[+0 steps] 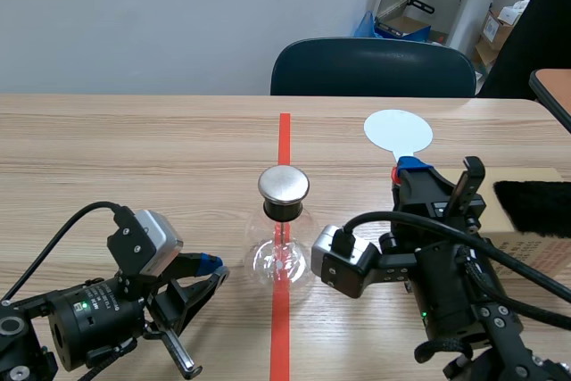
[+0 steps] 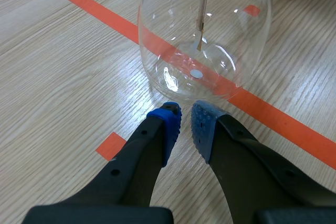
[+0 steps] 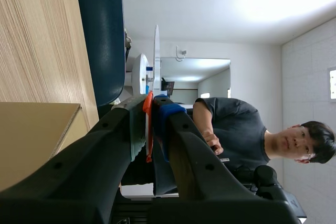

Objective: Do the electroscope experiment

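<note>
From where I am standing, everything is hanging on where the disc (image 1: 399, 131) is sitting relative to the metal cap (image 1: 284, 186) of the flask (image 1: 281, 260). The right gripper (image 1: 409, 169) is clamping the disc's orange handle (image 3: 148, 129) between its pads. The paddle is pointing away from the robot, with the handle at the near end and the pale round disc at the far end. The flask is standing upright in the middle of the table (image 1: 134, 149), right on the red tape line. Its cap is lying to the left of the disc and nearer the robot, well apart from it. So I am judging that the coming move is asking the right arm to swing the disc leftward and draw it back toward the cap (how high the disc is riding above the wood I cannot tell). The left gripper (image 2: 186, 124) is lying low just beside the foot of the flask, on its left, with its pads drawn almost together, only a slit between them and nothing in it. It is the nearer of the two to the glass, though not touching it as far as I can make out, and it is carrying nothing to offer the cap. A black furry cloth (image 1: 533, 205) is lying on a cardboard box (image 1: 535, 252) at the far right.
</note>
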{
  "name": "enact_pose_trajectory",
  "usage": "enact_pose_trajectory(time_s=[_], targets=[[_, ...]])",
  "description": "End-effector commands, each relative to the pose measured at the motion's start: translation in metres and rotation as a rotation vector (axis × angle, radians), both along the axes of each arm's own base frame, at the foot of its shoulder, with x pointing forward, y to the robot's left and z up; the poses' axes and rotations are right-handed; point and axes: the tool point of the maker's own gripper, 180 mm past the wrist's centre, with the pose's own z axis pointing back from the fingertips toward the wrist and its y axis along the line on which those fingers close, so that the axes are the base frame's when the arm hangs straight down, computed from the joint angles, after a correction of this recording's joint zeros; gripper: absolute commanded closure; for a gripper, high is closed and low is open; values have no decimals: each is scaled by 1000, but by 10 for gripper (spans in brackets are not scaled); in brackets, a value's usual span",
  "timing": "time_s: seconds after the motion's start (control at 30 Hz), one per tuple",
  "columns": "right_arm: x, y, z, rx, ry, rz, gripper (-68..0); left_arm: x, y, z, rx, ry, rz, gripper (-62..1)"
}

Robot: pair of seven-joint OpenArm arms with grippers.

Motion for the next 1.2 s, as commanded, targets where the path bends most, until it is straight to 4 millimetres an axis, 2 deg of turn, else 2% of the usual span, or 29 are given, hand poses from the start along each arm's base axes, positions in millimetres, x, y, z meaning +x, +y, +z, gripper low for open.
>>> enact_pose_trajectory(time_s=[0.0, 0.3, 0.6, 0.9, 1.17], targets=[[6, -3, 12, 8, -43, -11, -9, 4, -6, 10, -32, -26, -2, -100], [5, 4, 12, 1, -42, 30, -9, 4, -6, 10, -32, -26, -2, -100], [-2, 28, 11, -10, -41, 166, -9, 5, -6, 10, -31, -28, 1, -100], [-21, 58, 8, -22, -39, 362, -10, 4, -6, 10, -30, -27, 0, -100], [-41, 74, 5, -25, -38, 475, -10, 5, -6, 10, -29, -28, 2, -100]])
